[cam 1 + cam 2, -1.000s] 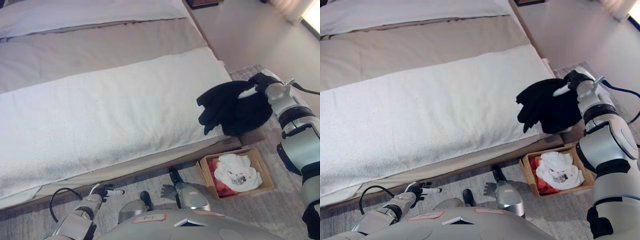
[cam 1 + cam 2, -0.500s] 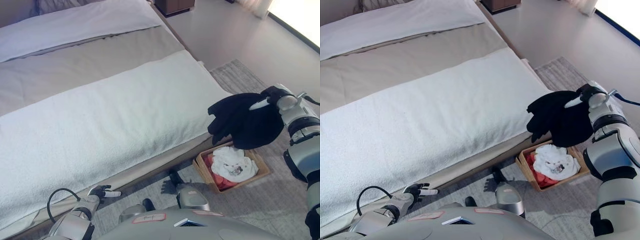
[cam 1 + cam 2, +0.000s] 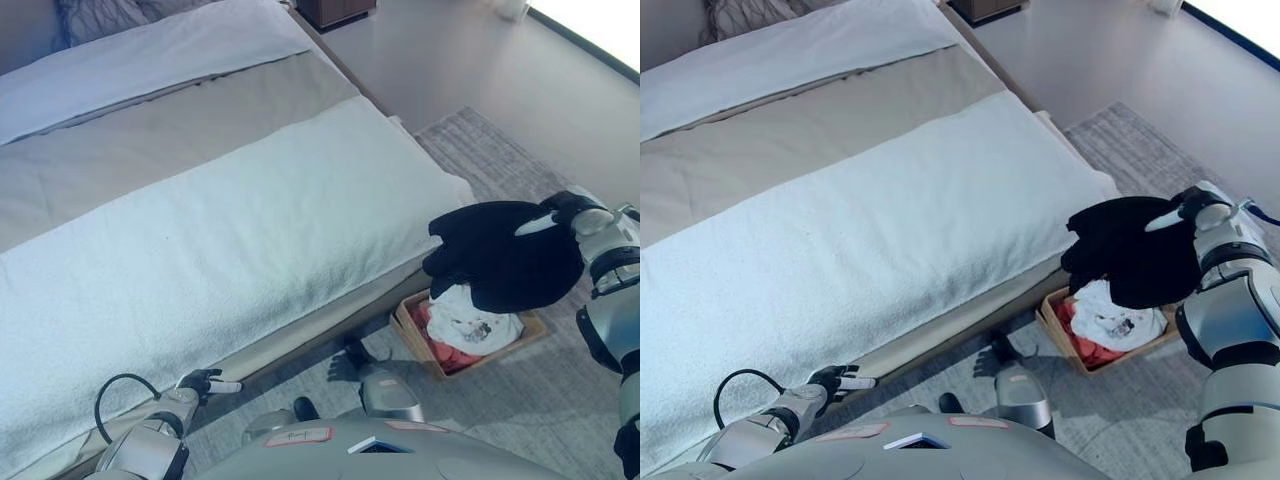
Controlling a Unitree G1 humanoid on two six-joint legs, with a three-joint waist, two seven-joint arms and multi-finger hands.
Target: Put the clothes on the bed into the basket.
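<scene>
My right hand is shut on a black garment and holds it in the air, hanging just over the brown basket on the floor beside the bed. The basket holds a white garment and a red one. The garment also shows in the right eye view, with the hand at its upper right. The bed has a white cover and no clothes on the part in view. My left hand hangs low by the bed's near edge, fingers relaxed.
A grey rug lies under the basket and along the bed's foot. A pillow lies at the bed's far end. A dark nightstand stands beyond the bed. Bare floor stretches to the right.
My right hand has carried the black garment off the bed's corner, rightward and down, to above the basket. The camera has shifted too. The left hand has stayed put.
</scene>
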